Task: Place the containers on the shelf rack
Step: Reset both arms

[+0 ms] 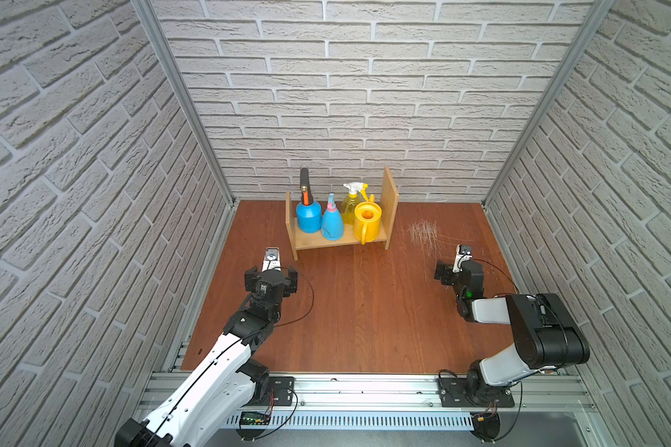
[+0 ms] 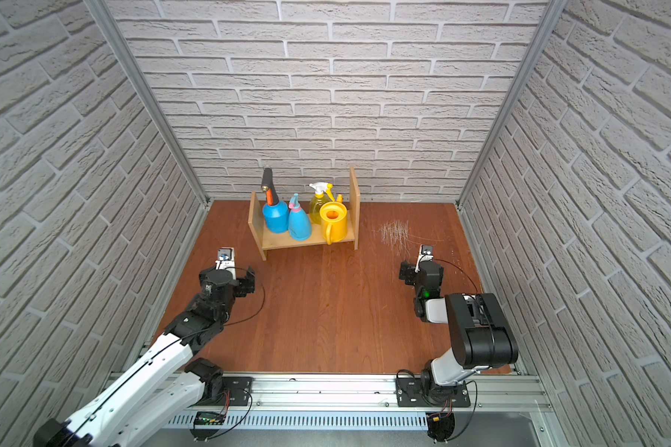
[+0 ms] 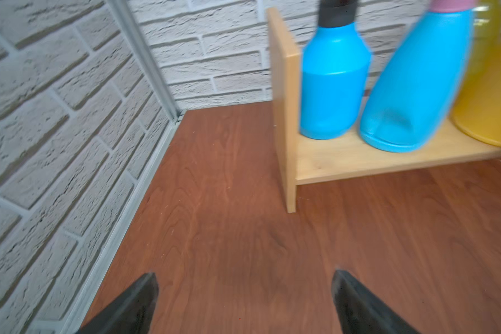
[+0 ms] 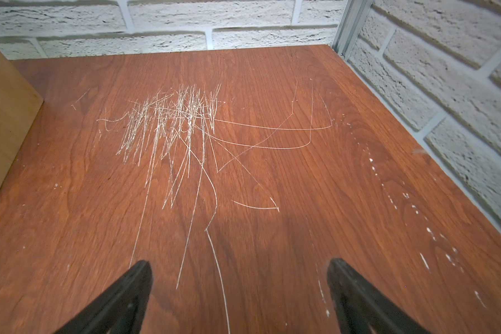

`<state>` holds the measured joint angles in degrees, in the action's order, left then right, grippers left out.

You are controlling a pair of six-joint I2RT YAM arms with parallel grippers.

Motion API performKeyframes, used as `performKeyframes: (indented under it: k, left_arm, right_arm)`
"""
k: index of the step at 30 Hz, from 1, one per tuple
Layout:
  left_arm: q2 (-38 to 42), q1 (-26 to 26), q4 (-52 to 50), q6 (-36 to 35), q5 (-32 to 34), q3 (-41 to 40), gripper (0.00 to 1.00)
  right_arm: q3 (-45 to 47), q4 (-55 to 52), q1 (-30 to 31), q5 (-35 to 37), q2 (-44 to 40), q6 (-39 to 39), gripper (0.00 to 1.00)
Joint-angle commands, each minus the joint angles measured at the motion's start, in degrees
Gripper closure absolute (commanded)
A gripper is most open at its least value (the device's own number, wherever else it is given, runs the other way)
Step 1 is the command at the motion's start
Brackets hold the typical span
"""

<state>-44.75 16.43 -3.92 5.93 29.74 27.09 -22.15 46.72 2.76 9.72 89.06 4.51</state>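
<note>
a: how are the hands?
b: left gripper (image 3: pixel 245 276) spread wide, nothing in it. right gripper (image 4: pixel 240 263) the same, with scratches (image 4: pixel 174 124) on the table (image 1: pixel 365 309) just ahead of it
a: and the shelf rack (image 1: pixel 326 243)?
b: ahead of the left gripper, off toward the right one. on its board stand the blue pump sprayer (image 1: pixel 308 220), blue-pink teardrop bottle (image 1: pixel 332 225), yellow trigger bottle (image 1: pixel 349 207) and yellow watering can (image 1: pixel 369 224)

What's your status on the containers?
Left jaws open, empty; right jaws likewise. Pump sprayer, teardrop bottle, trigger bottle, watering can all on shelf rack. Nothing blocking; only scratches on table.
</note>
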Motion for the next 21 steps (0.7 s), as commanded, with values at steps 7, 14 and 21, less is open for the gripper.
performKeyframes:
  k: [7,14,21]
  left_arm:
    - [-22.7,-18.1,38.8,-2.0,-17.9,-8.9,0.02]
    - [-43.4,-21.1,57.8,-3.7,-29.4,-7.1,0.02]
    - [-43.9,-21.6,53.0,-2.3,-27.3,-4.3,0.02]
  right_arm:
    - [-1.0,1.3,-0.2,0.7,-1.3,0.5,0.01]
    - [-1.0,1.4,-0.3,0.7,-1.3,0.5,0.01]
    - [-0.9,1.6,-0.2,0.6,-1.4,0.5,0.01]
